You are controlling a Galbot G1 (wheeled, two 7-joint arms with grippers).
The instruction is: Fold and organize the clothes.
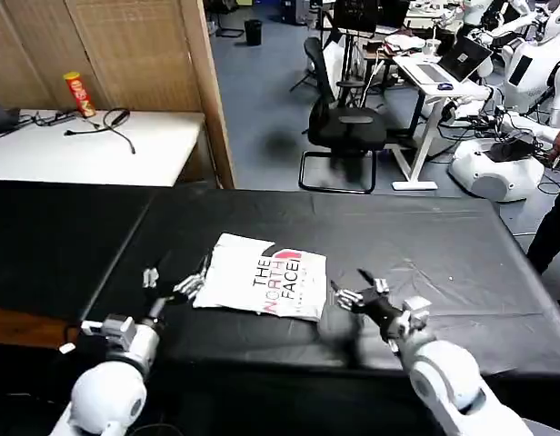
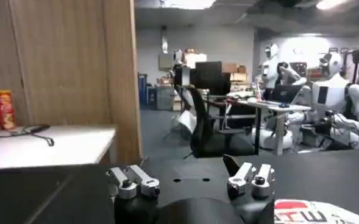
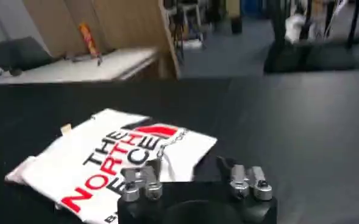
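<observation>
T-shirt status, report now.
Left tool open, at the T-shirt's left edge. Right tool open, at its right edge. Shirt folded, logo up, flat on black table. Nothing in the way.

Red can (image 1: 77, 94) on white side table (image 1: 98, 150)

A robotics lab: white robots (image 1: 535, 64) stand by desks (image 1: 439, 77) with laptops (image 1: 462, 56), office chairs (image 1: 344, 123) and monitors (image 2: 206, 74).

The folded white T-shirt (image 3: 115, 161) lay print-up on the black table (image 3: 289, 122) (red and black "THE NORTH FACE" lettering showing). The right gripper (image 3: 194, 185) hovered at its right edge, fingers parted.
</observation>
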